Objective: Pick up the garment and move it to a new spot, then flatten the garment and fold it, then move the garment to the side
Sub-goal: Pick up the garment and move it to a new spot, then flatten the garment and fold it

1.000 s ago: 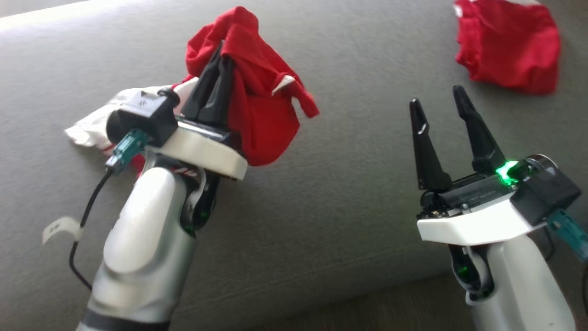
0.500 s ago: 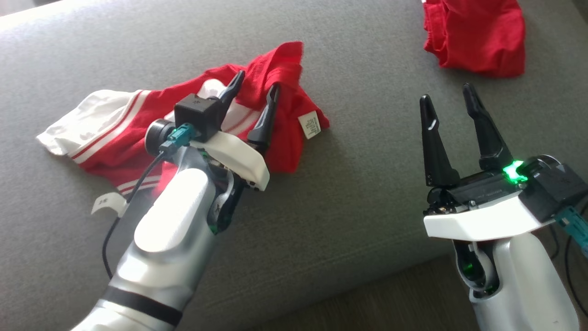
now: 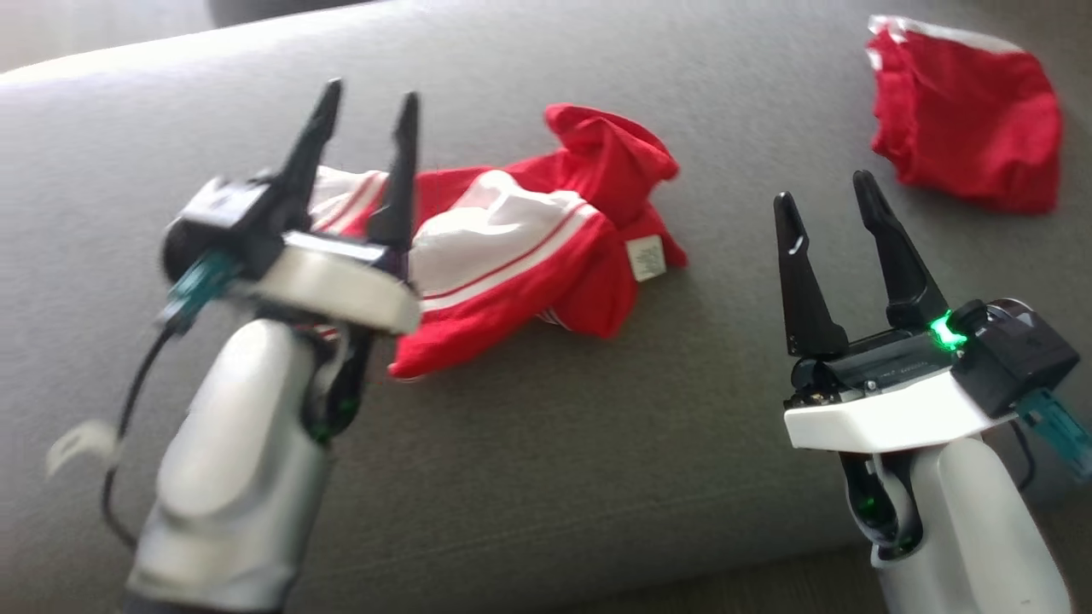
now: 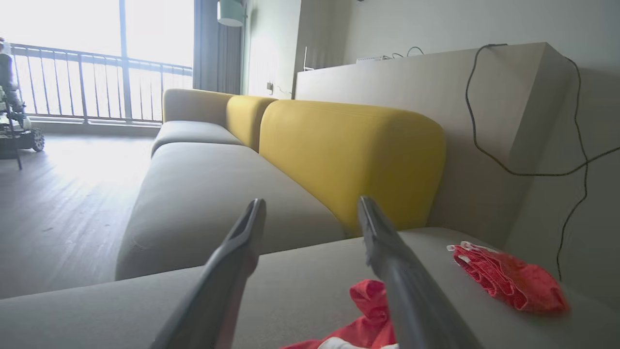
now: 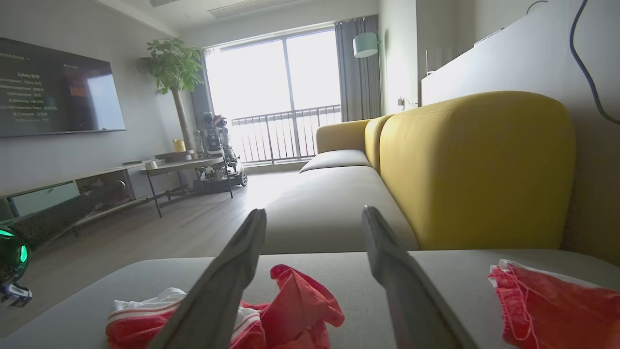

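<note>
The garment (image 3: pixel 529 247) is red with white panels and stripes. It lies crumpled on the grey sofa seat (image 3: pixel 546 426), a white label showing at its right end. It also appears in the right wrist view (image 5: pixel 290 310) and the left wrist view (image 4: pixel 363 315). My left gripper (image 3: pixel 368 94) is open and raised at the garment's left end, holding nothing. My right gripper (image 3: pixel 826 188) is open to the right of the garment, apart from it, with nothing between its fingers.
A second red cloth (image 3: pixel 964 119) lies at the seat's far right, seen too in the wrist views (image 4: pixel 508 281) (image 5: pixel 557 305). A yellow sofa backrest (image 4: pixel 353 155) rises behind the seat. The seat's front edge (image 3: pixel 597 554) runs along the bottom, wooden floor beyond it.
My left gripper opened and let go of the garment, which dropped onto the seat. The gripper then drew back towards the left. The right arm stayed put; the camera shifted.
</note>
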Robot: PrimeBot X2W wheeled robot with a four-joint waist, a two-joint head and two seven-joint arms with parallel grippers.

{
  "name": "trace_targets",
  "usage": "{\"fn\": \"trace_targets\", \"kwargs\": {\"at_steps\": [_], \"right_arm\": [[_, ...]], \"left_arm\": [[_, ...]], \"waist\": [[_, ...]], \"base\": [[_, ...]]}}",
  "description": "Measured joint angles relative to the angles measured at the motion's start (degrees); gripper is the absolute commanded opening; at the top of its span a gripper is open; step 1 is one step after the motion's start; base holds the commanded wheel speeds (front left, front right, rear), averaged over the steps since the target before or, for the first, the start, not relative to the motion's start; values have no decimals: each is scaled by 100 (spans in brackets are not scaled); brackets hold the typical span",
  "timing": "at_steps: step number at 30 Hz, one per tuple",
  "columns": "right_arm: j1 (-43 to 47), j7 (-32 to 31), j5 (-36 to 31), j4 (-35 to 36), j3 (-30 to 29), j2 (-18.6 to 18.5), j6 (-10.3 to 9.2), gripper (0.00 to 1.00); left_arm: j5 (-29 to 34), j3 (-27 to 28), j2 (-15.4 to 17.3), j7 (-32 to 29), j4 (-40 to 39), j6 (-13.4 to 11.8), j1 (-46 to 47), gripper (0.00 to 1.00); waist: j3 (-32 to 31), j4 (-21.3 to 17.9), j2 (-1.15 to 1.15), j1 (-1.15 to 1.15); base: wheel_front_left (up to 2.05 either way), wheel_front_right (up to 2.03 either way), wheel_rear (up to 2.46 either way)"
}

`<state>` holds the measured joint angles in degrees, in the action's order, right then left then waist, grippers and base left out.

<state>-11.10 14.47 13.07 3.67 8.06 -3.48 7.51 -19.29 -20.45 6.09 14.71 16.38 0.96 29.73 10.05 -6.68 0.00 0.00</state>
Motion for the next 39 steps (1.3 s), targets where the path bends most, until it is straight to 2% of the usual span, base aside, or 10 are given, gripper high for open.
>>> {"fn": "trace_targets", "kwargs": {"at_steps": [5, 11, 17, 20, 28, 39], "right_arm": [[29, 0, -87, -43, -43, -1, 0, 100], [209, 0, -218, -226, -23, 0, 0, 100], [308, 0, -350, -425, -254, 2, 0, 100], [433, 0, -389, -461, -244, 7, 0, 100], [483, 0, -241, -571, -179, 11, 0, 100], [482, 0, -240, -658, -188, 12, 0, 100]], "left_arm": [[115, 383, 120, 0, -590, -4, -600, 100], [199, 896, 97, 0, -1124, -132, -1619, 100], [310, 1125, -145, 0, -1434, -85, -2334, 100], [328, 1234, -253, 0, -1589, 64, -2522, 100], [526, 1361, -311, 0, -1660, 218, -2836, 100], [483, 1157, -330, 0, -1658, 198, -2836, 100]], "waist": [[-139, 281, 0, 0], [-307, 684, 0, 0], [-411, 1062, 0, 0], [-420, 1218, 0, 0], [-380, 1383, 0, 0], [-424, 1350, 0, 0]], "base": [[0, 0, 0], [0, 0, 0], [0, 0, 0], [0, 0, 0], [0, 0, 0], [0, 0, 0]]}}
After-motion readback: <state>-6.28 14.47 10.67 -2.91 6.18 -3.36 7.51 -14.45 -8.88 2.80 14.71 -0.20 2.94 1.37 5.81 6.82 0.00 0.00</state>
